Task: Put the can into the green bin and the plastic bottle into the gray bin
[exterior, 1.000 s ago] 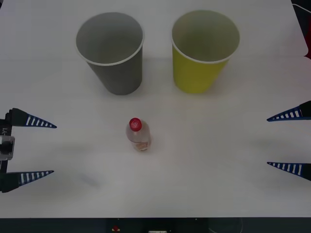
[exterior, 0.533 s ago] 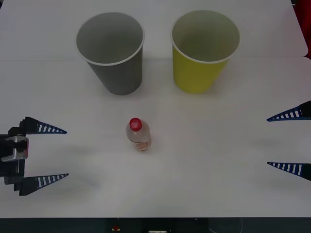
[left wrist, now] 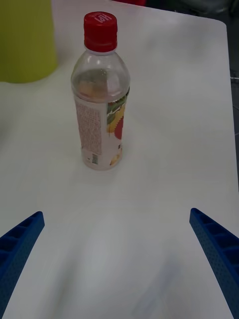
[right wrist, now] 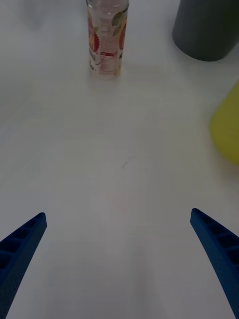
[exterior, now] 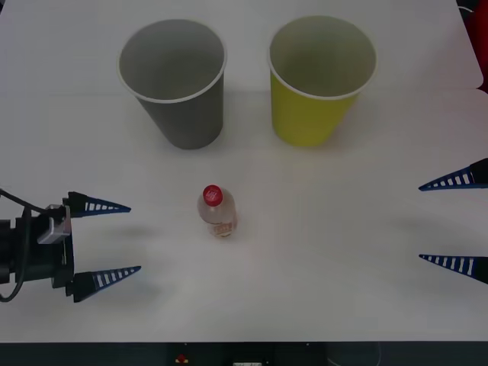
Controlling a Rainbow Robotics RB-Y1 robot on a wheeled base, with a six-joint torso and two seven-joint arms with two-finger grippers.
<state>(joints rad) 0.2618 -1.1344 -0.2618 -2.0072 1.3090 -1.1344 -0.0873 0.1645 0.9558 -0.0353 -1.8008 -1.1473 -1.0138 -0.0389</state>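
The plastic bottle stands upright mid-counter, nearer the robot than the gray bin and green bin. The left gripper sits near its left, fingers apart; the right gripper waits far right, fingers apart.

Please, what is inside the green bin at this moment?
Nothing that I can see: the front view looks down into the green bin and shows only its grayish inner wall. Its deepest part is shaded, so a small thing there cannot be excluded.

upright plastic bottle, green bin behind
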